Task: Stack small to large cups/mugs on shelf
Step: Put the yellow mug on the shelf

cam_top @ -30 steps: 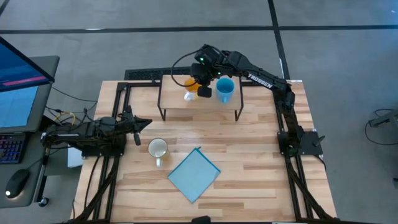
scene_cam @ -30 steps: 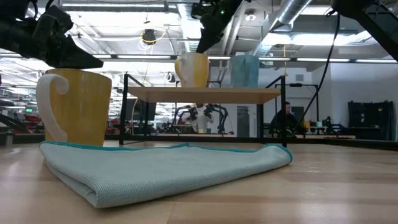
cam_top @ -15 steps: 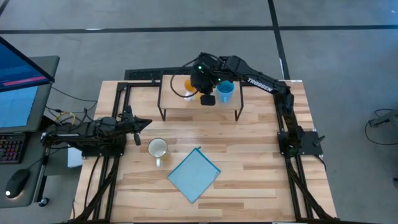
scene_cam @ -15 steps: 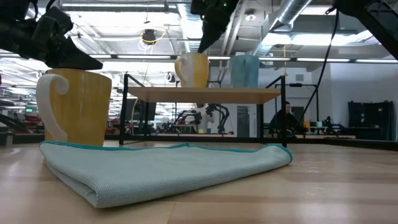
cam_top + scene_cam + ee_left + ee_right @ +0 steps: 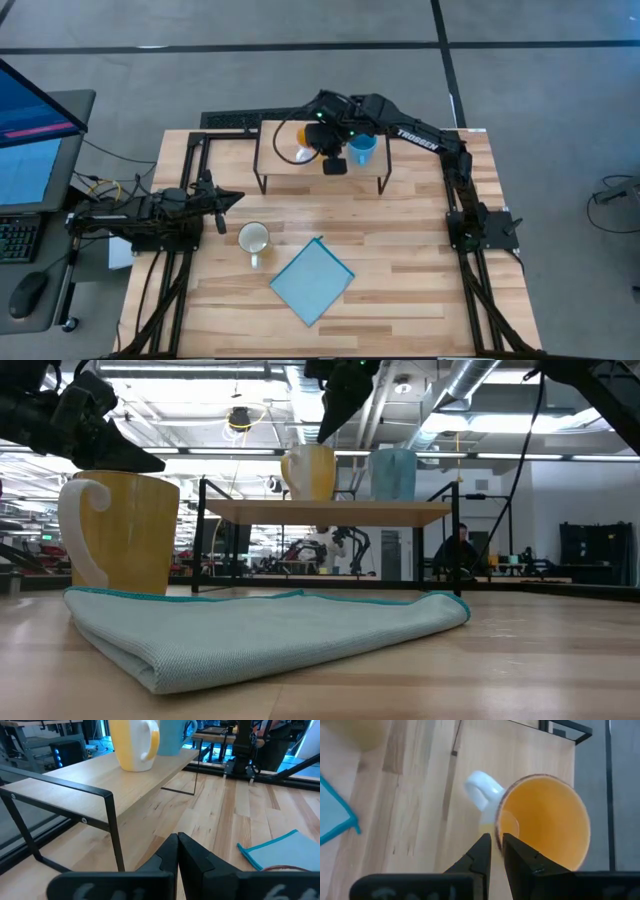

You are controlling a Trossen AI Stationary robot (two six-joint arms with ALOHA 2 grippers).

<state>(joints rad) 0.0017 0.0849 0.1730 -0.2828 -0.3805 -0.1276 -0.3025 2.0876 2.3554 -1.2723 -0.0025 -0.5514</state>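
Closing in above the shelf [image 5: 322, 165], the right gripper [image 5: 496, 851], fingers nearly shut and empty, nears the rim of the orange mug [image 5: 545, 820] placed beside the blue mug [image 5: 362, 146], the cream mug [image 5: 253, 239] pending.

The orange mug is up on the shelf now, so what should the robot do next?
Probably close the right tool on the orange mug's rim: it hangs nearly shut above the orange mug, which stands on the shelf beside the blue mug, while the cream mug waits on the table.
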